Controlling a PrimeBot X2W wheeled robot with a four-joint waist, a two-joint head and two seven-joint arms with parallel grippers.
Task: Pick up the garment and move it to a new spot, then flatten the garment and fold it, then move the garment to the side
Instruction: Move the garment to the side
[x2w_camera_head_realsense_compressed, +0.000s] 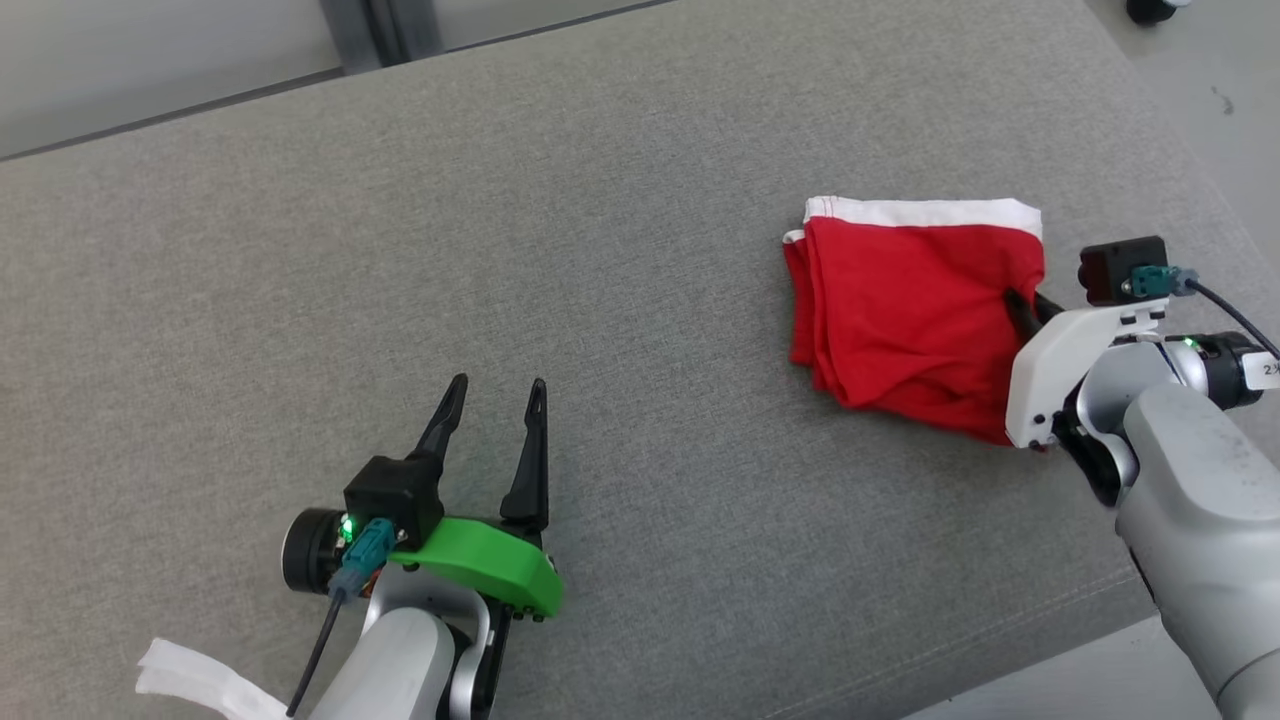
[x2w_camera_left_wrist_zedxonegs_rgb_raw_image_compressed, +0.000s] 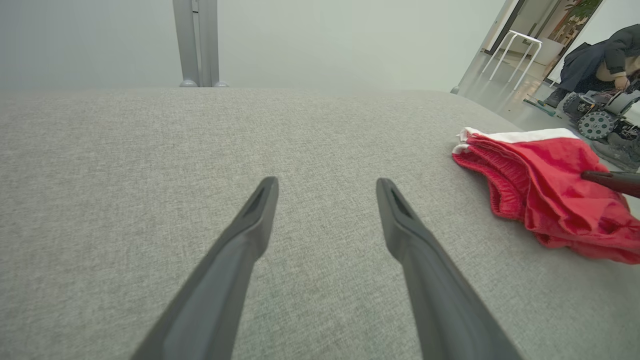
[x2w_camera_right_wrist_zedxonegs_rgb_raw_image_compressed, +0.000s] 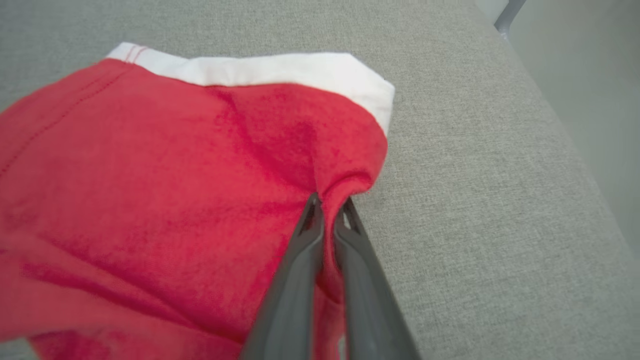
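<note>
Two pincers: the right pincer (x2w_camera_right_wrist_zedxonegs_rgb_raw_image_compressed: 327, 202) pinches the red garment (x2w_camera_head_realsense_compressed: 900, 310) at its right edge; the left pincer (x2w_camera_head_realsense_compressed: 498, 385), spread wide, hangs well left of the garment.

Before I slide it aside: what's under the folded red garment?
The garment lies folded in layers on the grey cushion, which shows all around it. The right gripper pinches its edge. Anything beneath the layers is covered.
</note>
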